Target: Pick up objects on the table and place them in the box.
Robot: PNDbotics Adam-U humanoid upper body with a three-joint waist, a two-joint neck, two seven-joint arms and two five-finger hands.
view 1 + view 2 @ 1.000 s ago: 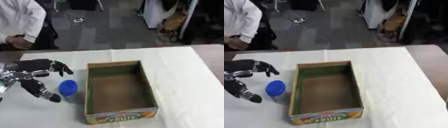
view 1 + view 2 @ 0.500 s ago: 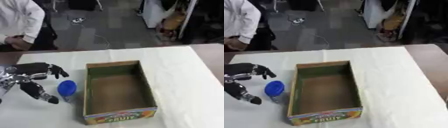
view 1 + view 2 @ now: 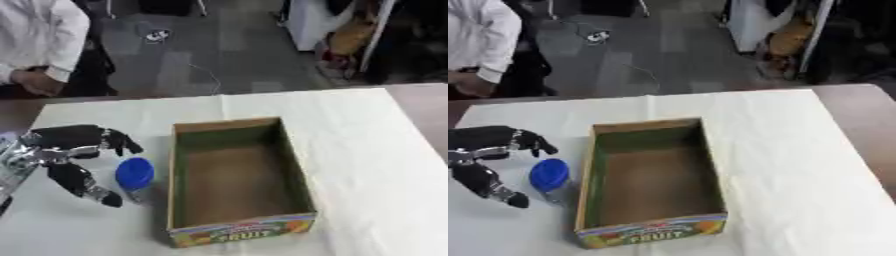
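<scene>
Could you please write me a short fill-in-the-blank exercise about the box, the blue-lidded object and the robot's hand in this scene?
1. The cardboard box holds ____ inside it.
2. The container with the blue lid stands on the table to the box's ____ side.
3. The word printed on the box's near wall is ____.
4. The hand beside the blue lid is the robot's ____ hand.

Missing words: nothing; left; FRUIT; left
</scene>
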